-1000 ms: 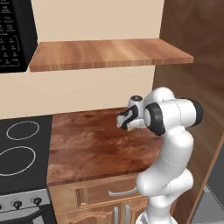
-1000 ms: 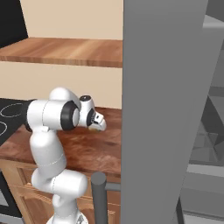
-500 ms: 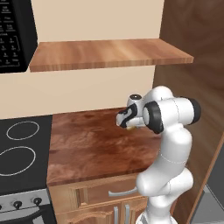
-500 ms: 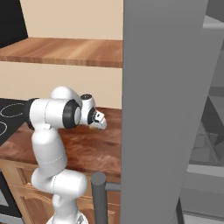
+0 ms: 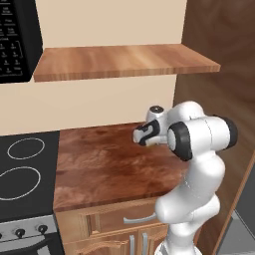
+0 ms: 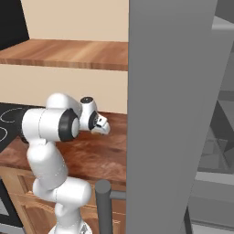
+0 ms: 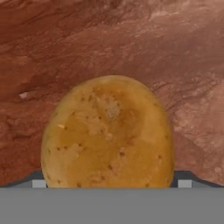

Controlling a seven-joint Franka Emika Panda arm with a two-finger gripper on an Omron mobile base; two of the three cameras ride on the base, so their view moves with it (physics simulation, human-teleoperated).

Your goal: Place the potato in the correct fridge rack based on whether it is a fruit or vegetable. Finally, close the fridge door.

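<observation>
**Potato between spread fingers, over the counter**

In your hand view the potato (image 7: 108, 133) sits large and centred, tan with dark specks, held above the reddish-brown wooden counter (image 7: 175, 52) between the gripper's fingers. The fingers stand wide apart, one on each side of it (only their tips show at the bottom corners). From the base cameras you see the gripper (image 5: 145, 133) low over the counter (image 5: 99, 169), beside the open grey fridge door (image 6: 169, 114).
</observation>
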